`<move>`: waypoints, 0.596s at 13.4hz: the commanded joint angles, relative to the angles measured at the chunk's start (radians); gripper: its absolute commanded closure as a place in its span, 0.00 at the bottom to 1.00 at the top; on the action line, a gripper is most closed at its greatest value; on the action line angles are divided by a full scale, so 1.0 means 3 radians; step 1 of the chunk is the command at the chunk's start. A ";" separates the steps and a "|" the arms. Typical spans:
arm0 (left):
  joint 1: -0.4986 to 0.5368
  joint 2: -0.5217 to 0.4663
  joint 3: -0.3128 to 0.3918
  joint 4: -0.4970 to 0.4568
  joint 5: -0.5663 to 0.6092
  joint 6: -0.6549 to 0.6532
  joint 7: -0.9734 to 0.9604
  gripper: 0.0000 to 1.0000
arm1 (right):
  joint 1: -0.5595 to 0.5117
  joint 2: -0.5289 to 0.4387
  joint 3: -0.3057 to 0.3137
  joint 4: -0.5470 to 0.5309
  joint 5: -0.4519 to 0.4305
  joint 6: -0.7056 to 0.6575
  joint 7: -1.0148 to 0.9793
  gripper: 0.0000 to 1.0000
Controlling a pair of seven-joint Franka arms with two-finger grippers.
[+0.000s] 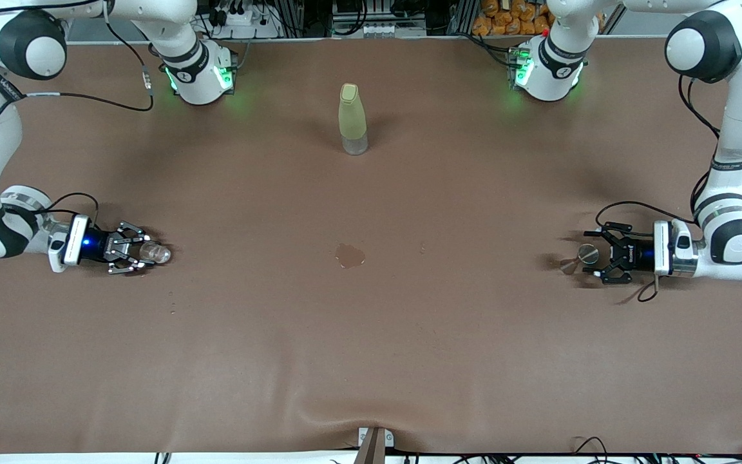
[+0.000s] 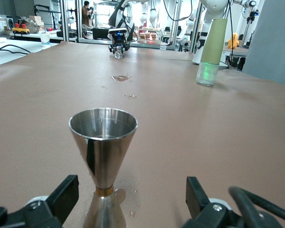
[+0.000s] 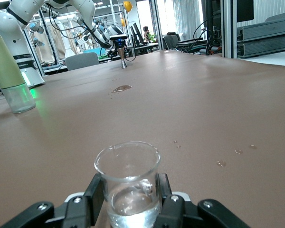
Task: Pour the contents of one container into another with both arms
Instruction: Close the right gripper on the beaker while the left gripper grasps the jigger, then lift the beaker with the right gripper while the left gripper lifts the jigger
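Glass cup [image 3: 128, 187]: upright on the table at the right arm's end, clamped by right gripper [image 1: 134, 250]. Steel jigger [image 2: 103, 161]: upright at the left arm's end, between spread fingers of left gripper [image 1: 596, 256], untouched. Bottle [image 1: 352, 119], puddle [image 1: 350, 255]: mid-table.

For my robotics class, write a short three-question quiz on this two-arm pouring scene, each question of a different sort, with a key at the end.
1. True or false: the right gripper is shut on the small clear glass cup.
2. Multiple choice: the left gripper is A) shut on the steel jigger; B) open, its fingers either side of the jigger standing on the table; C) holding the yellow-green bottle.
3. Fill in: a small wet patch lies on the table, nearer to the front camera than the ____.

Key
1. True; the wrist view shows the pads against the cup's sides.
2. B
3. bottle
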 commanded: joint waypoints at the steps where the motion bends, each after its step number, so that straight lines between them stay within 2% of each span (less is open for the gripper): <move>1: -0.0001 0.0094 -0.0001 0.0071 -0.0147 -0.0069 0.0116 0.00 | 0.0006 0.0026 0.0019 0.0112 0.0059 -0.0165 0.0007 0.68; 4: -0.0032 0.0114 -0.0001 0.0071 -0.0203 -0.0069 0.0204 0.00 | 0.0124 -0.0143 0.0019 0.0230 0.0044 -0.0436 0.0328 0.68; 6: -0.0032 0.0114 -0.0001 0.0071 -0.0208 -0.0069 0.0204 0.00 | 0.0200 -0.0138 0.0019 0.0403 0.0039 -0.0656 0.0391 0.69; 8: -0.0032 0.0114 -0.0006 0.0066 -0.0214 -0.0069 0.0204 0.06 | 0.0272 -0.0148 0.0019 0.0475 0.0034 -0.0672 0.0396 0.72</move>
